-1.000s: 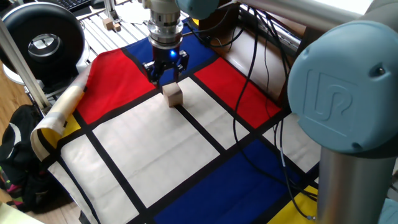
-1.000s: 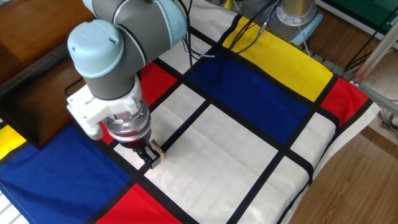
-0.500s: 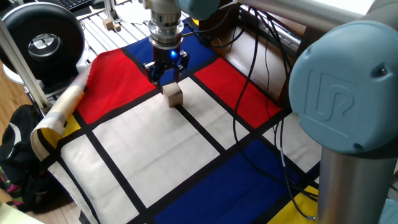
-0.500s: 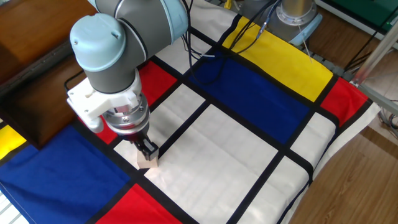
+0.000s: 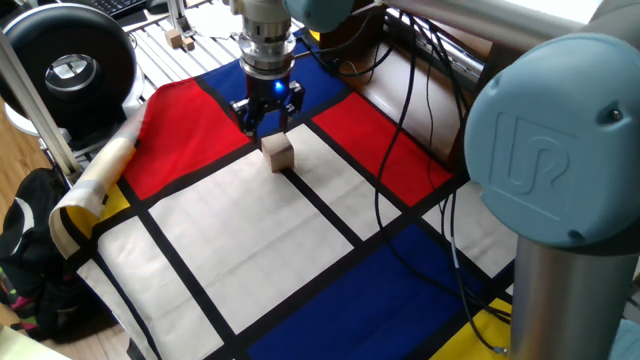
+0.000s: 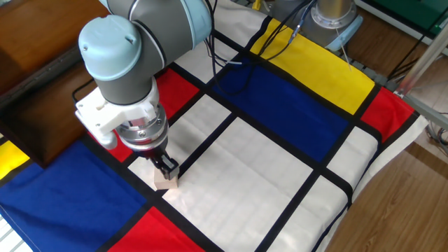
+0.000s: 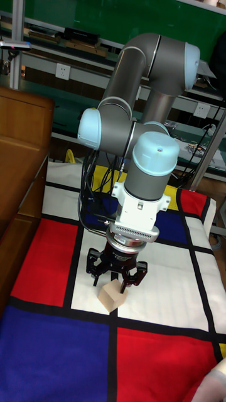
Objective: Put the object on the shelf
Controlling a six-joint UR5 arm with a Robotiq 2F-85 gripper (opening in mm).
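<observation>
The object, a pale tan wooden cube [image 5: 278, 153] [image 6: 165, 182] [image 7: 113, 295], rests on a white panel of the colour-block cloth beside a black stripe. My gripper [image 5: 268, 110] [image 6: 165, 168] [image 7: 117, 273] hovers just above it, pointing straight down. It is open, its fingers are spread wider than the cube, and it holds nothing. The shelf, of dark brown glossy wood [image 6: 42, 77] [image 7: 19, 163], stands along the cloth's edge a short way from the cube.
Black cables [image 5: 400, 150] trail over the red and blue panels towards the arm's base [image 6: 336, 17]. A black round device [image 5: 70, 65], a rolled cloth edge [image 5: 100, 170] and a silver slatted frame with tiny wooden blocks [image 5: 180, 40] sit beyond the cube.
The gripper has moved a little sideways above the cube, which now shows fully beneath the fingers. The cube has shifted a little on the cloth.
</observation>
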